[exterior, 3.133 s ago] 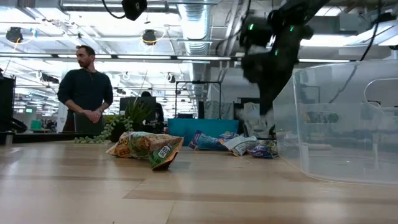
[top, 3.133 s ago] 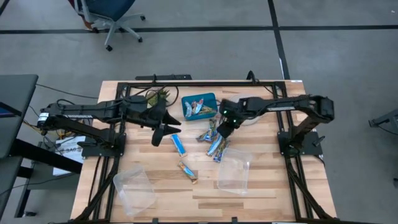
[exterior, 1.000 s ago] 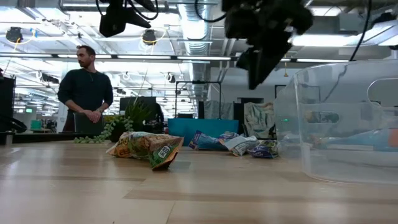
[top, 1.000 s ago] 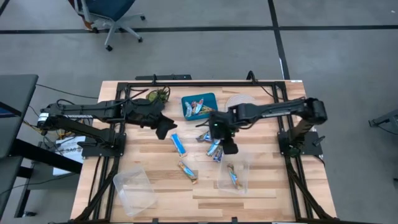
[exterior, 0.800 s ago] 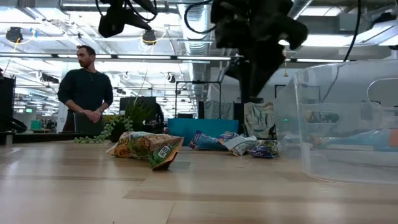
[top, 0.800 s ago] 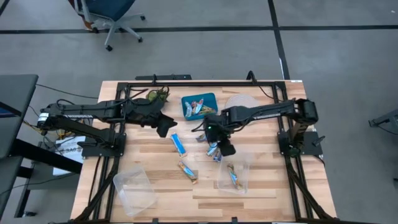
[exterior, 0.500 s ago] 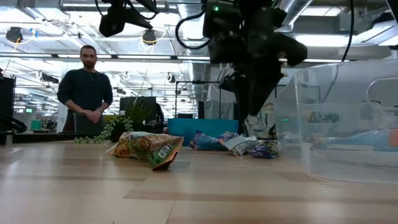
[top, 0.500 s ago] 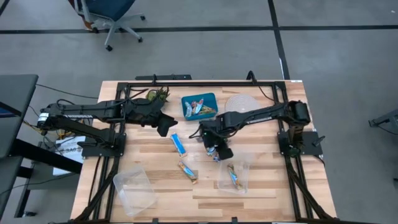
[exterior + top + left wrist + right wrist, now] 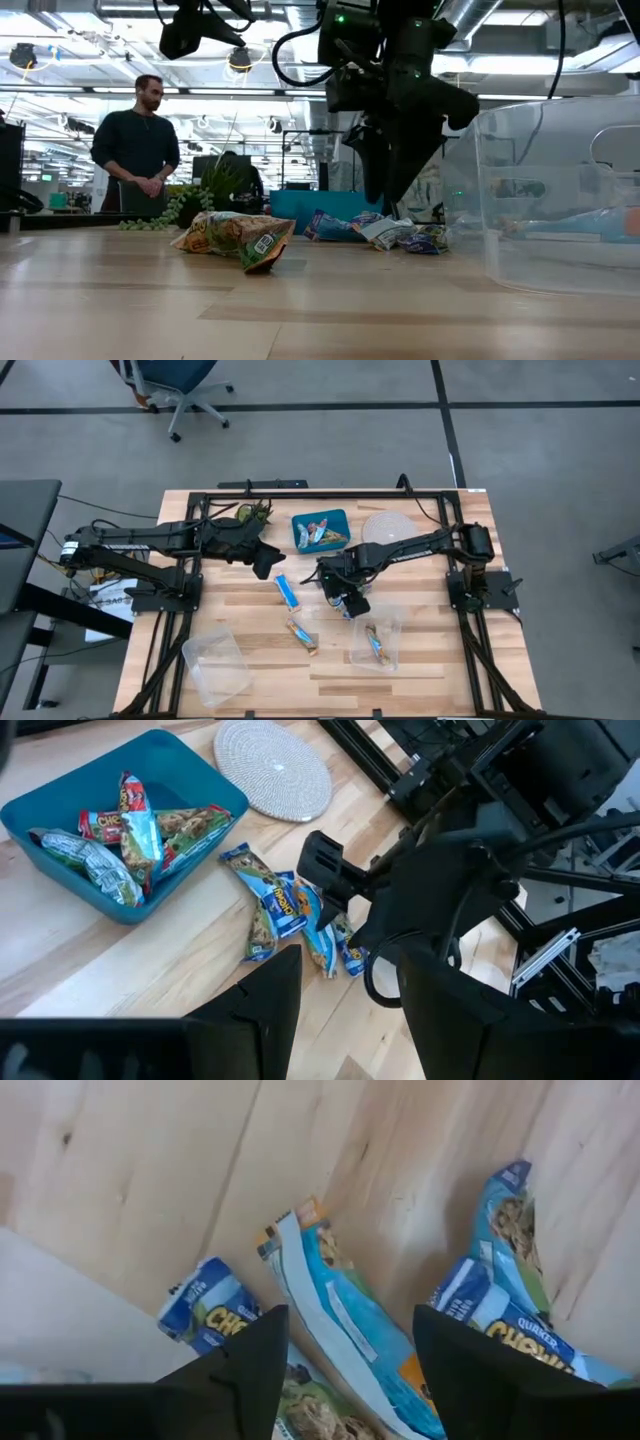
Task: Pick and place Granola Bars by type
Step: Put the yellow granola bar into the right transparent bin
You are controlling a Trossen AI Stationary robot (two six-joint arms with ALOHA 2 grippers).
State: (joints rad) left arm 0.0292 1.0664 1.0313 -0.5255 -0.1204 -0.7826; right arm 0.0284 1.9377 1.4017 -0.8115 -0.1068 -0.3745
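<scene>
A pile of blue-white Granola Bars (image 9: pixel 345 598) lies mid-table. My right gripper (image 9: pixel 348 1320) hangs open just above the pile, pointing down, with one blue bar (image 9: pixel 345 1305) showing between its fingers; whether they touch it does not show. In the low view this gripper (image 9: pixel 385 195) stands right over the pile (image 9: pixel 385 232). One blue bar (image 9: pixel 288 593) and one orange-green bar (image 9: pixel 302 635) lie apart on the wood. More bars fill the blue tray (image 9: pixel 303 520). My left gripper (image 9: pixel 264 564) waits open, raised, left of the tray.
A clear container (image 9: pixel 392 622) near the right arm holds a bar; a second clear container (image 9: pixel 215 665) sits at the near left. A round woven mat (image 9: pixel 385 525) and a green plant (image 9: pixel 252 513) are at the far side. A person (image 9: pixel 138 150) stands beyond the table.
My right gripper has shifted a little left and toward the near side, ending low over the pile of blue bars. A bar now lies in the right-hand container, which was empty before.
</scene>
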